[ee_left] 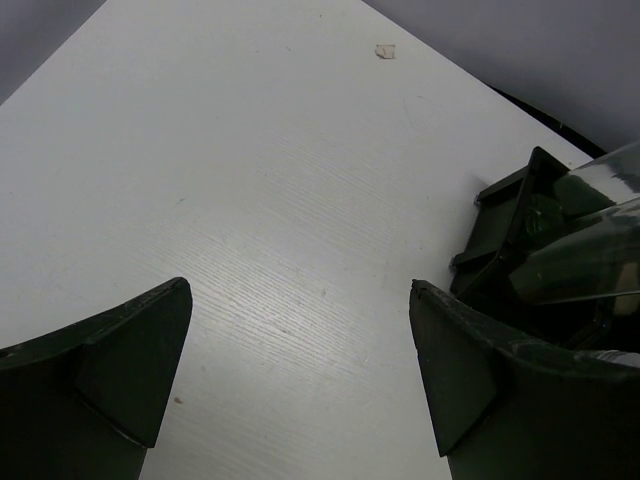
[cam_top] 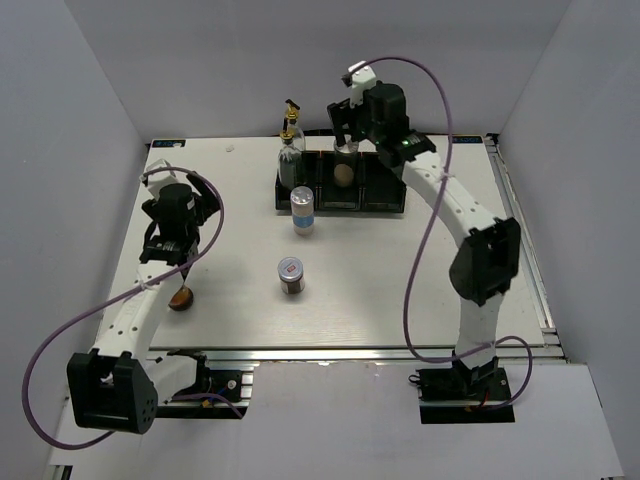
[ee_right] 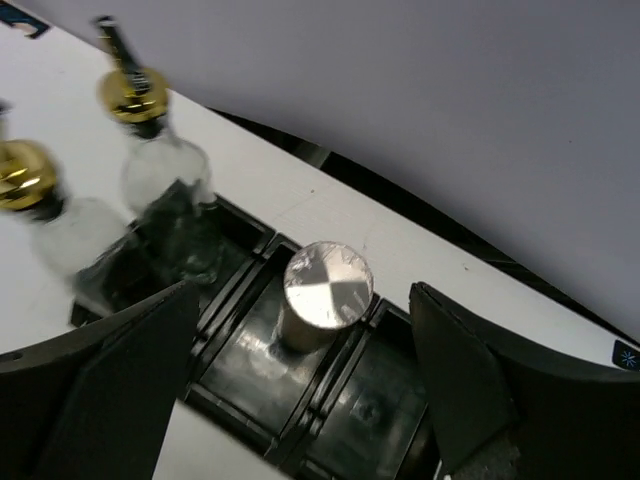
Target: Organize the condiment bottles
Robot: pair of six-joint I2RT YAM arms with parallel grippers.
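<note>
Two clear glass cruets [cam_top: 290, 140] with gold-black pourers stand in the left compartment of the black tray [cam_top: 385, 200]. The silver-lidded cylinder [cam_top: 343, 175] stands in the middle compartment. The blue-labelled shaker [cam_top: 302, 210] stands on the table just in front of the tray. The pale-capped dark jar [cam_top: 291, 275] stands nearer. The small brown jar [cam_top: 181, 297] lies beside the left arm. My right gripper [cam_top: 345, 135] is open above the cylinder [ee_right: 328, 285], its jaws on either side and apart from it. My left gripper [cam_top: 185, 195] is open and empty over bare table [ee_left: 300, 285].
The tray's right compartment [ee_right: 400, 400] holds nothing. A small white scrap [ee_left: 385, 50] lies on the far left of the table. Grey walls close in the back and both sides. The tray's left end [ee_left: 500, 230] and cruet glass [ee_left: 590, 250] show in the left wrist view.
</note>
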